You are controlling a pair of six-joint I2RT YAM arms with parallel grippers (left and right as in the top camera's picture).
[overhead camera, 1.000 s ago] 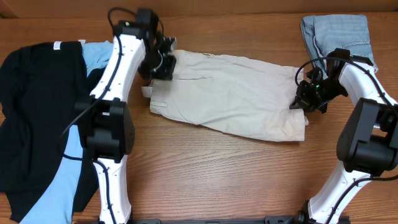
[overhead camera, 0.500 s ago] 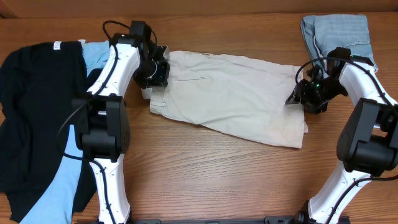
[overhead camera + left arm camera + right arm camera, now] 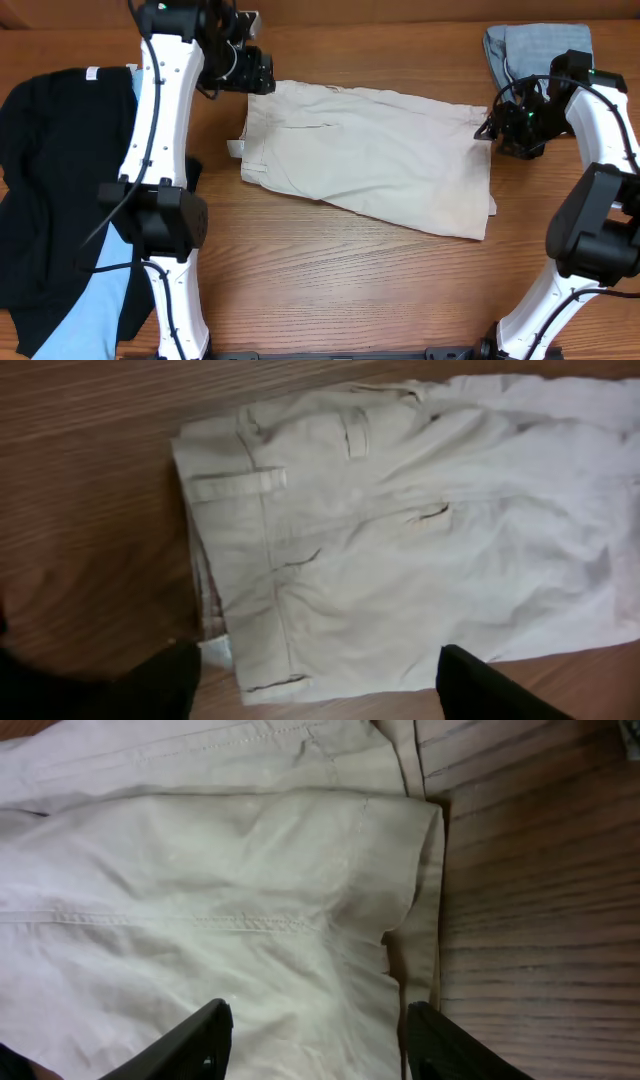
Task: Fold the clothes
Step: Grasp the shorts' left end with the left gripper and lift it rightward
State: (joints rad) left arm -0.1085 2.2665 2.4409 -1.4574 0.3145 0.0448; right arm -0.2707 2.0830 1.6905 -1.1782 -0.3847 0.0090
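Note:
The beige khaki shorts [image 3: 370, 155] lie spread flat across the middle of the table, waistband to the left and leg hems to the right. My left gripper [image 3: 264, 78] hovers just off the waistband's far corner; in the left wrist view it [image 3: 320, 690] stands open above the waistband [image 3: 230, 485], with nothing between its fingers [image 3: 165, 680]. My right gripper [image 3: 492, 128] is at the hem's far right corner. In the right wrist view it [image 3: 315, 1045] is open over the hem edge [image 3: 420, 870], holding nothing.
A black garment [image 3: 50, 180] lies over a light-blue shirt [image 3: 155, 90] at the left side of the table. Folded pale denim shorts [image 3: 540, 50] sit at the back right corner. Bare wood runs along the front of the table [image 3: 350, 290].
Both grippers have opened and let go of the shorts. The left arm has lifted away toward the back left, the right toward the back right. The shorts now lie flatter.

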